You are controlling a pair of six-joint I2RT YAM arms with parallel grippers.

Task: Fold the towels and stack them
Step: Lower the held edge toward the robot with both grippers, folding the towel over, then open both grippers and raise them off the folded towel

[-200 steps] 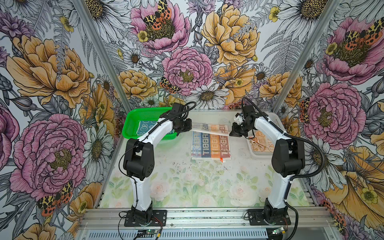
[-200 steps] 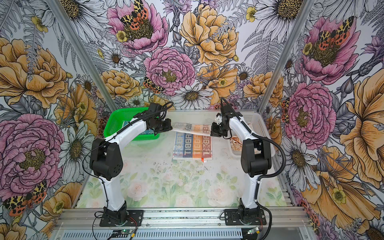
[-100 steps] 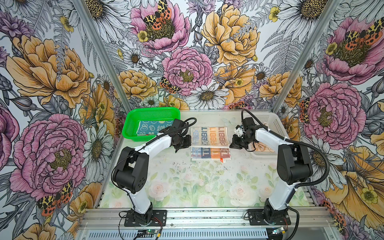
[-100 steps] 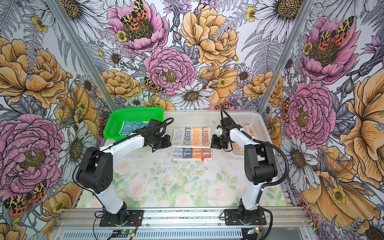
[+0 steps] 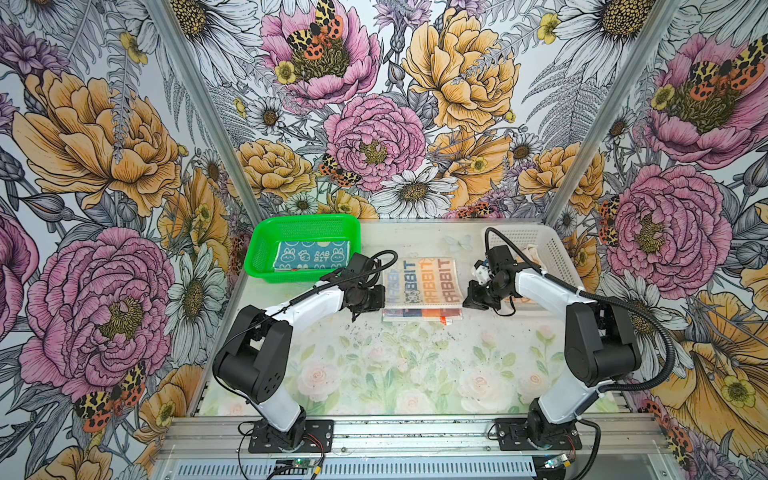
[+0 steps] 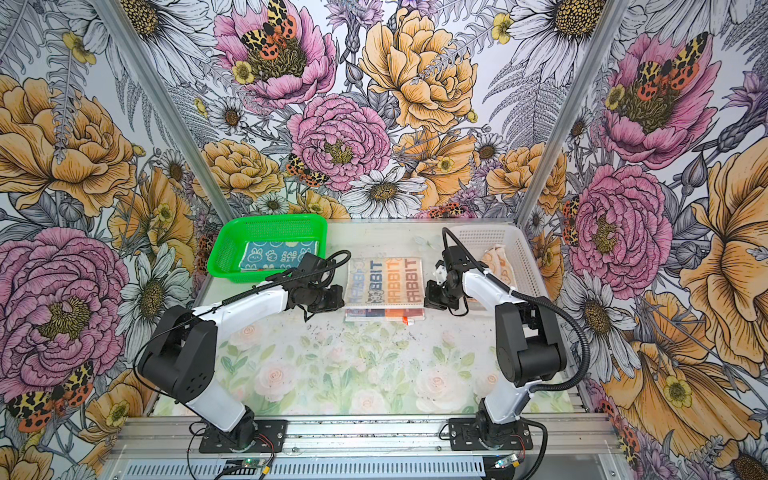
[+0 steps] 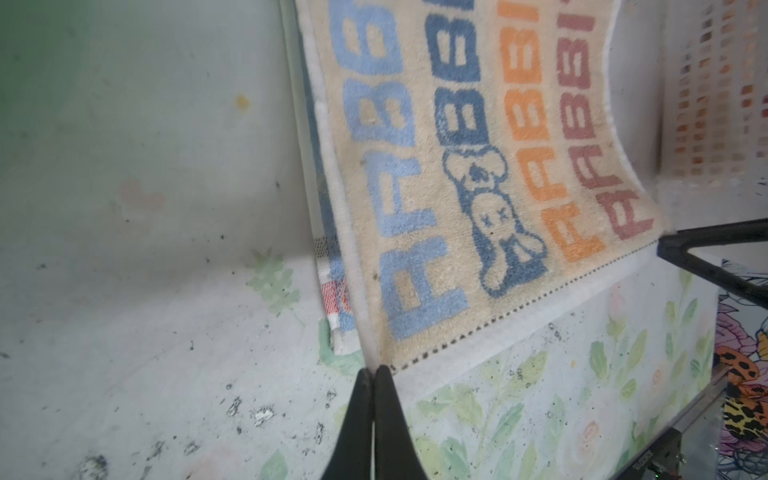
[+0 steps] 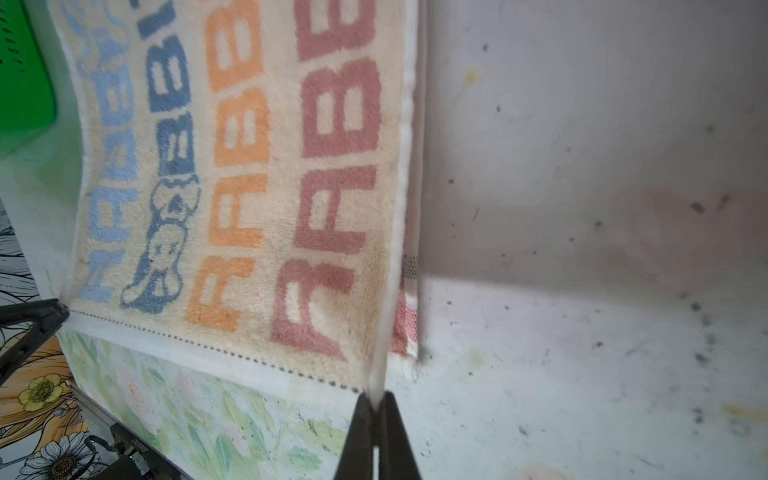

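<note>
green basket [image 5: 261, 249] with blue towel [image 5: 311, 257], white basket [image 6: 521, 249] with orange towel [image 6: 496, 259], left gripper [image 7: 372, 368] and right gripper [image 8: 376, 399] clamped on cream towel [image 5: 424, 282]

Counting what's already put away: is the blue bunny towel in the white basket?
No, the blue bunny towel lies in the green mesh basket.

Cream towel [image 7: 457, 166] fuzzy terry cloth; green basket [image 5: 261, 249] glossy mesh, probably plastic.
</note>
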